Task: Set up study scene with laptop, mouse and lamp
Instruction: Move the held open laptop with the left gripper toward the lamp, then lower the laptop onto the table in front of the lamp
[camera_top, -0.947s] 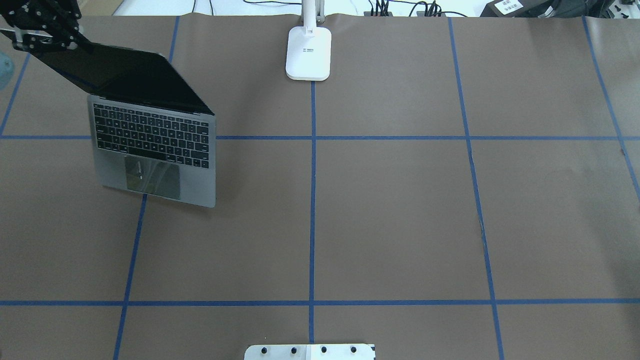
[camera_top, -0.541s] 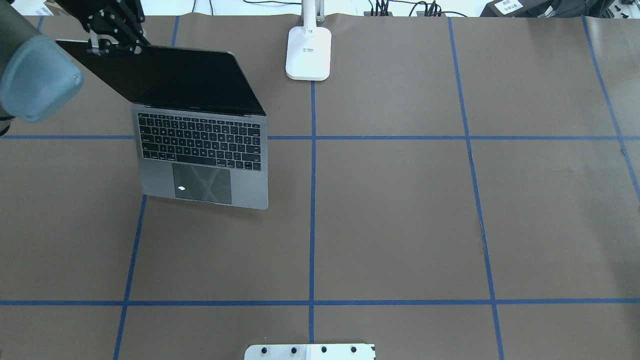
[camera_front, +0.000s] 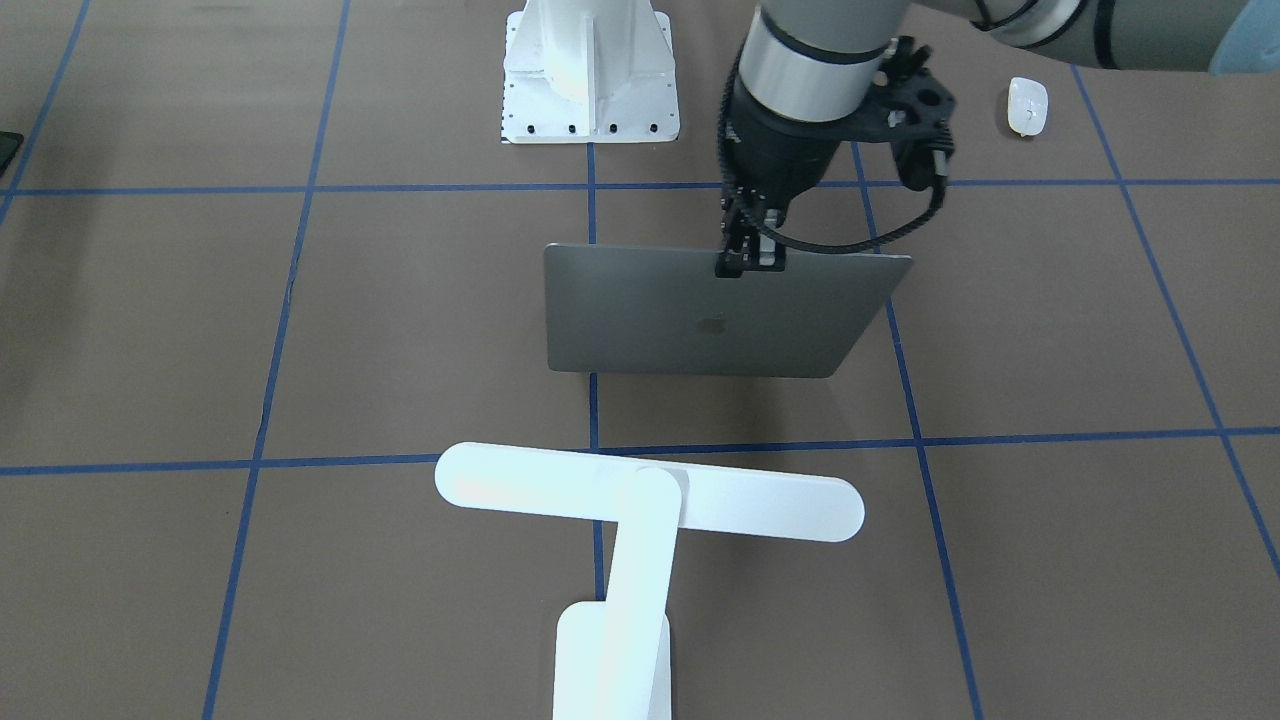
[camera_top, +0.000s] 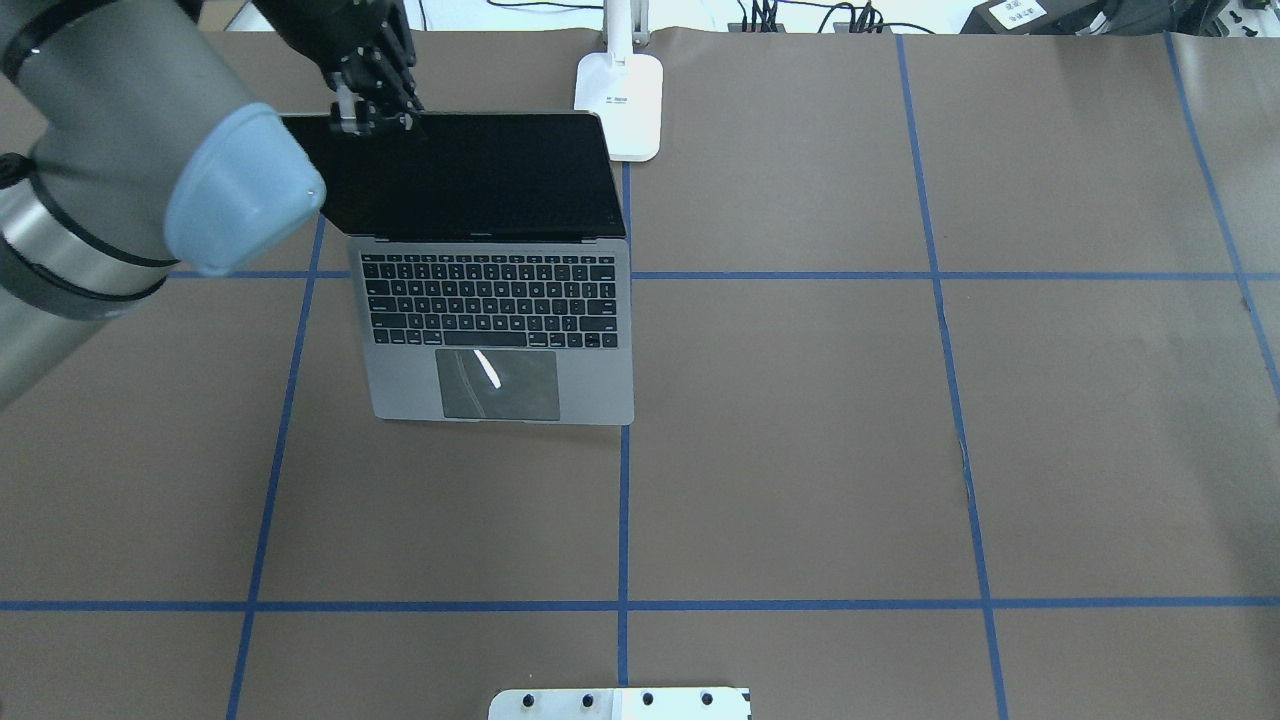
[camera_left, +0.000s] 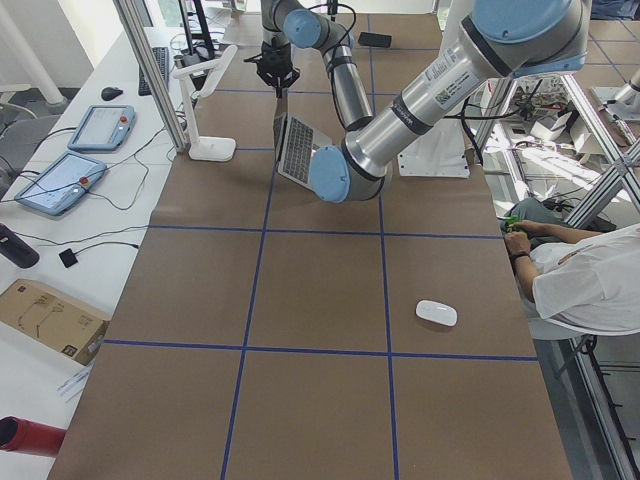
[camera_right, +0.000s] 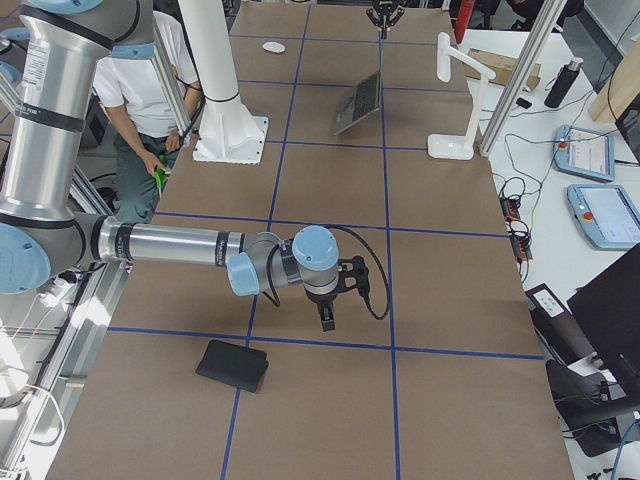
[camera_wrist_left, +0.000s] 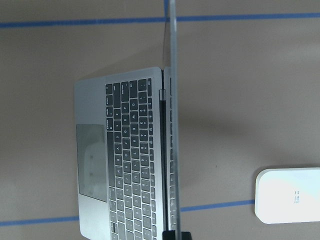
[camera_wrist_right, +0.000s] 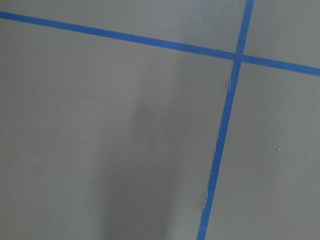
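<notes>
Brown paper gridded with blue tape is covering the worktop (camera_top: 800, 450), where the left hand (camera_front: 750, 262) is pinching the top edge of the lid of the laptop (camera_top: 500, 330), clenched on it towards the lid's end on the robot's left. The machine is hanging open in the air with its keyboard facing the robot, its long axis running across the worktop and its right edge roughly over the centre tape line. The lamp (camera_front: 650, 495) is standing just beyond it, its bar head parallel to the lid. The laptop's base is clear of the worktop.

The mouse (camera_front: 1027, 105) is waiting well apart, off towards the robot's left and back on the robot's own side of the worktop, level with the white pedestal (camera_front: 590, 75); its long axis is pointing from the robot's side towards the far side. By that layout the left arm looks much the nearer one for fetching it. The right hand (camera_right: 326, 318) is hanging over bare paper at the opposite end, near a black mouse pad (camera_right: 233, 365); it is open and holding nothing.
</notes>
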